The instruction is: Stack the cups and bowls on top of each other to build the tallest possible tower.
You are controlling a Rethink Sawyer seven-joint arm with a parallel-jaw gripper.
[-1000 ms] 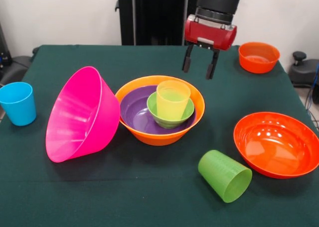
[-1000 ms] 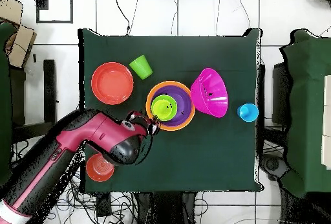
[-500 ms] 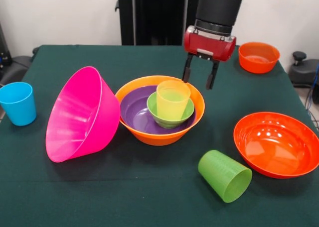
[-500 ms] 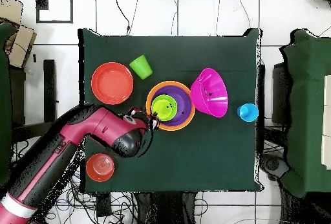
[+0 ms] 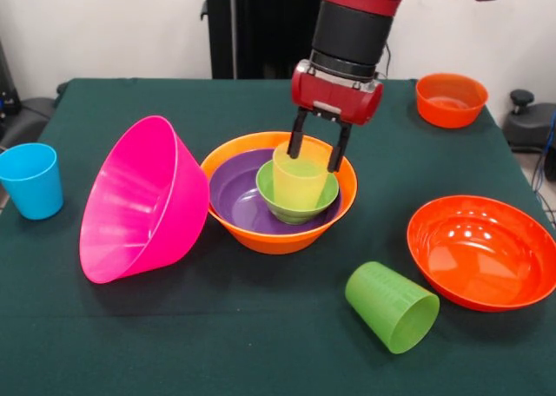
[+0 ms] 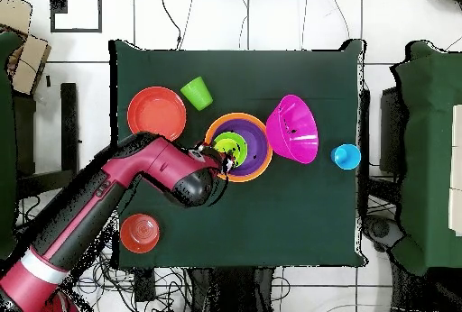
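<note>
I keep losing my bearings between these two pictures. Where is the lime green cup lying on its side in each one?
Front view: lime green cup lies near the bottom edge, right of centre, left of the wide red-orange bowl.
Overhead view: it sits in the table's upper left part, right of that bowl.
Shared landmark: the pink bowl leaning on the tower.

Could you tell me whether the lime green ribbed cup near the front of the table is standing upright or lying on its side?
Lying on its side: the lime green ribbed plastic cup rests on the green tablecloth, its open mouth facing sideways.

One camera faces across the table (image 5: 174, 344); another looks straight down.
</note>
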